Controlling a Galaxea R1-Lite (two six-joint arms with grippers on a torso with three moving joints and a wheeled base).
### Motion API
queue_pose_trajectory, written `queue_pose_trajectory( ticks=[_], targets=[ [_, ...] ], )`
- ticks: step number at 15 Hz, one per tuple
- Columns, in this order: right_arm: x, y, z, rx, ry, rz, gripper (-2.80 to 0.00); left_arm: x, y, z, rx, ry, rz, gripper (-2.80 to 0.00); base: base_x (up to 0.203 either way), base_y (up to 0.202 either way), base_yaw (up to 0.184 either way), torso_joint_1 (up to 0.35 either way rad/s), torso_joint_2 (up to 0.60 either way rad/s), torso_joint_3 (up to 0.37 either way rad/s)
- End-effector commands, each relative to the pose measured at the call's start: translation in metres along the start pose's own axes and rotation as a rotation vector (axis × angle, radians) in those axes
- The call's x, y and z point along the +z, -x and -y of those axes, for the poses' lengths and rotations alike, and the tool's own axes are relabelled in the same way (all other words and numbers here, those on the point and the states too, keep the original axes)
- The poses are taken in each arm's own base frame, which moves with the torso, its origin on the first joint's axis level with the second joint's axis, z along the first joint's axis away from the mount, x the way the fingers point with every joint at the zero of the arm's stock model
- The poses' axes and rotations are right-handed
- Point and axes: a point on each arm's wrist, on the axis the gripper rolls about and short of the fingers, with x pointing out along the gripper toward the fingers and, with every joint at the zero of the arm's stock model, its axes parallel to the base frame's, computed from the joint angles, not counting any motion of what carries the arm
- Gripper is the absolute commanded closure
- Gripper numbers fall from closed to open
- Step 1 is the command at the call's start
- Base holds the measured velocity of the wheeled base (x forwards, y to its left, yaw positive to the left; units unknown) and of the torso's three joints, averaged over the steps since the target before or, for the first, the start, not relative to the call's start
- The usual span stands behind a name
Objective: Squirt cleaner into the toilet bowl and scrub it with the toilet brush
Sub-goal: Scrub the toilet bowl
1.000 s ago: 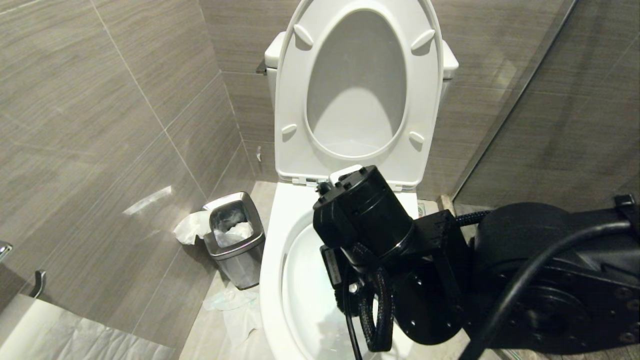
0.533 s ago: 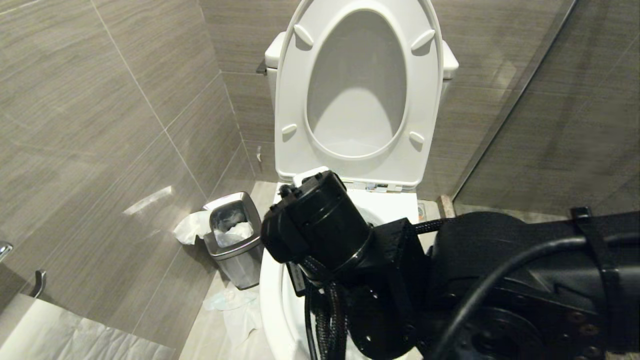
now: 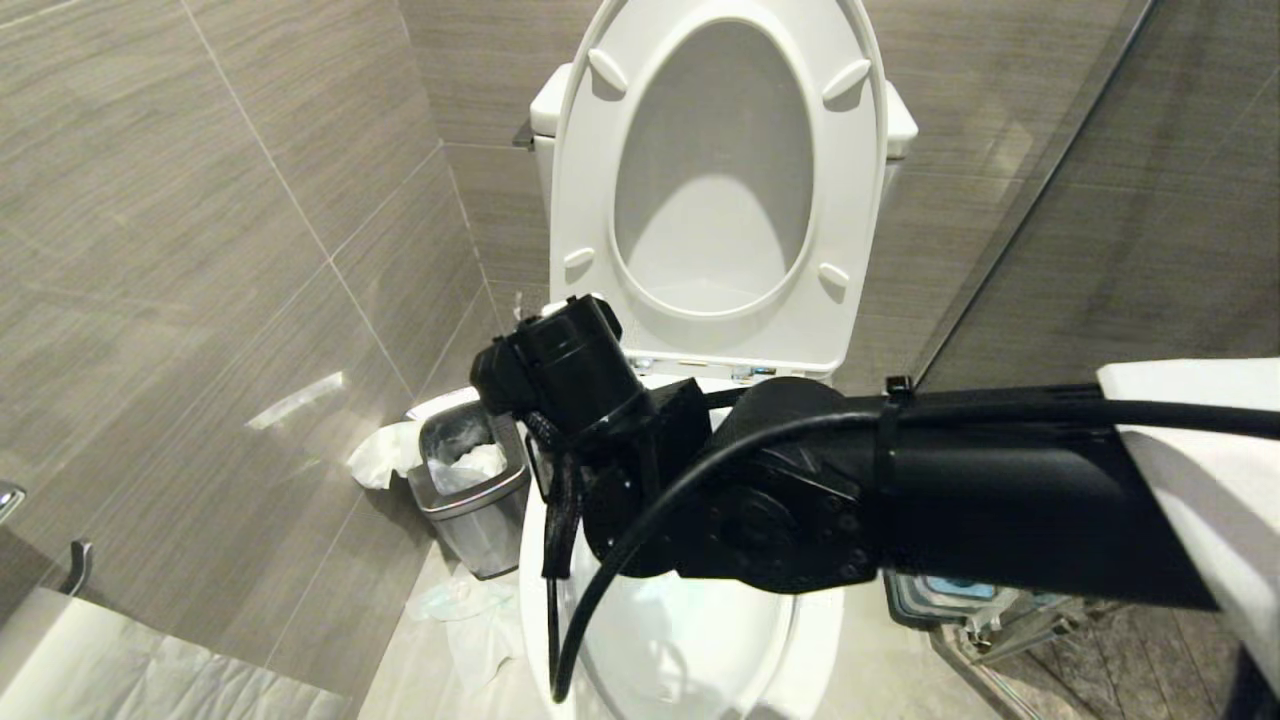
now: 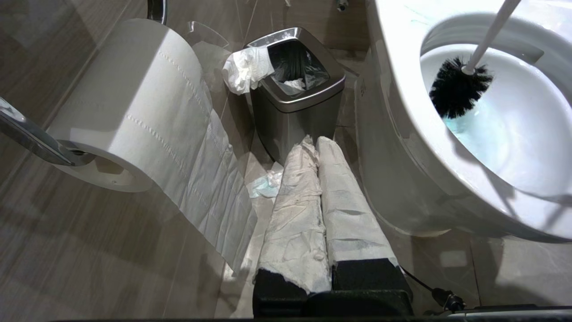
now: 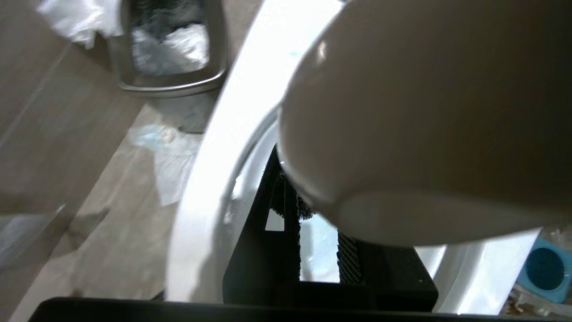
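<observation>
Left wrist view: toilet brush point(image 4: 456, 87) bristles touch the toilet bowl point(image 4: 402, 134) inner wall below its rim, right end effector point(image 5: 313, 250) gripping the handle.

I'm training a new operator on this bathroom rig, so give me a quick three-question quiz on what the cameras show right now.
1. True or false: the black-bristled head of the white plastic toilet brush lies on the floor.
2. What stands beside the glossy white ceramic toilet bowl? A) square steel waste bin B) red bucket C) mop
3. Is the paper-wrapped left end effector open or shut?
Key: 1 false, it is inside the bowl; 2 A; 3 shut.
</observation>
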Motion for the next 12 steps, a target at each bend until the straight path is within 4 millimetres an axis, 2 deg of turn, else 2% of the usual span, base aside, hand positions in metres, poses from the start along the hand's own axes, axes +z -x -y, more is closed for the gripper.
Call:
queue_pose_trajectory(
  ticks=[1,6,9,12],
  targets=[
    [-0.007,-0.026,0.002,-0.040,0.012,-0.016,0.00,0.000,0.000,0.000,0.000,0.001,-0.001,0.00,0.000,0.000,0.000,0.000,0.00,0.000],
    [0.007,-0.059,0.040,-0.138,-0.019,0.001,0.00,0.000,0.000,0.000,0.000,0.001,-0.001,0.00,0.000,0.000,0.000,0.000,0.00,0.000],
    [0.017,-0.056,0.062,-0.178,-0.023,0.000,0.00,0.000,0.000,0.000,0.000,0.001,-0.001,0.00,0.000,0.000,0.000,0.000,0.00,0.000],
    [0.020,-0.043,0.081,-0.196,0.010,-0.019,0.00,0.000,0.000,0.000,0.000,0.001,-0.001,0.00,0.000,0.000,0.000,0.000,0.00,0.000]
  ],
)
